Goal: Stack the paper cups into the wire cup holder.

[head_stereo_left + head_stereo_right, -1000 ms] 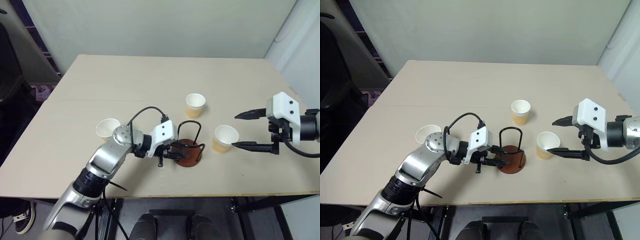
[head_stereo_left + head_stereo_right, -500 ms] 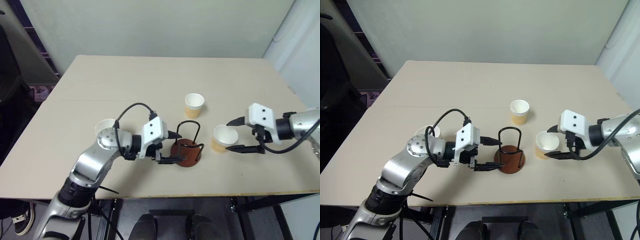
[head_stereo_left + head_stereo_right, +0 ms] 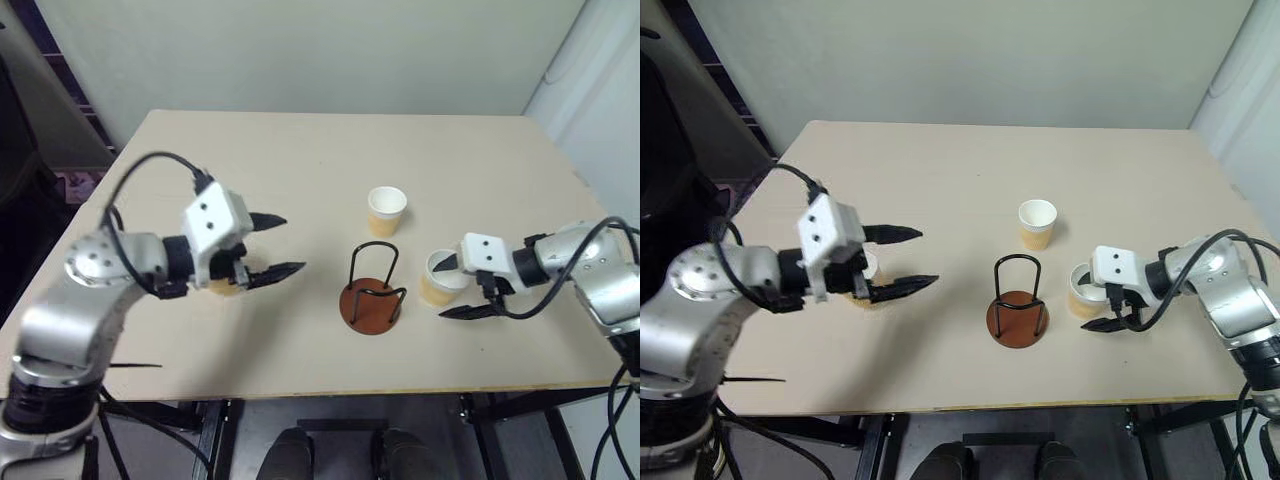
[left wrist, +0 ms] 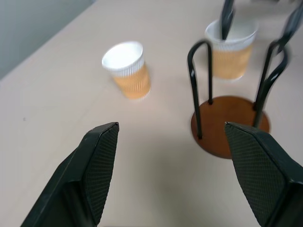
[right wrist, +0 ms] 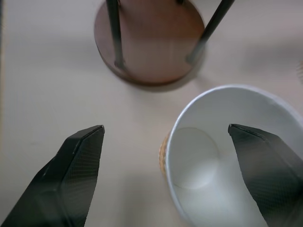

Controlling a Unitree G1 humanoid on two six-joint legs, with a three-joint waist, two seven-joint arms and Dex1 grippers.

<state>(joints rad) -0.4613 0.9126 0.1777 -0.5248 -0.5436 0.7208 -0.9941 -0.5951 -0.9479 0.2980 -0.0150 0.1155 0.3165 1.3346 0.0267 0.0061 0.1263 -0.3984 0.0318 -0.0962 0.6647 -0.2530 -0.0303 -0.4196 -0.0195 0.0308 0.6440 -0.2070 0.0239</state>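
The wire cup holder [image 3: 372, 297] stands empty at the table's middle front, a reddish-brown disc with black wire loops. One paper cup [image 3: 387, 210] stands upright behind it. A second paper cup [image 3: 437, 283] stands just right of the holder. My right gripper [image 3: 442, 290] is open at this cup, with one finger over its mouth and the other low by its near side. My left gripper [image 3: 291, 245] hangs open and empty above the table, left of the holder. A third paper cup [image 3: 866, 293] peeks out from under it. In the right wrist view, only one side of the cup's rim lies between the fingers [image 5: 71, 175].
The light wooden table [image 3: 300, 150] reaches a grey wall at the back, and its front edge [image 3: 330, 390] is near me. Bare tabletop lies between my left gripper and the holder. A black cable [image 3: 150, 165] loops over my left arm.
My left gripper drew back from the holder, rose, moved left and opened wide. My right gripper came down and in toward the right-hand cup until its fingers straddle its rim.
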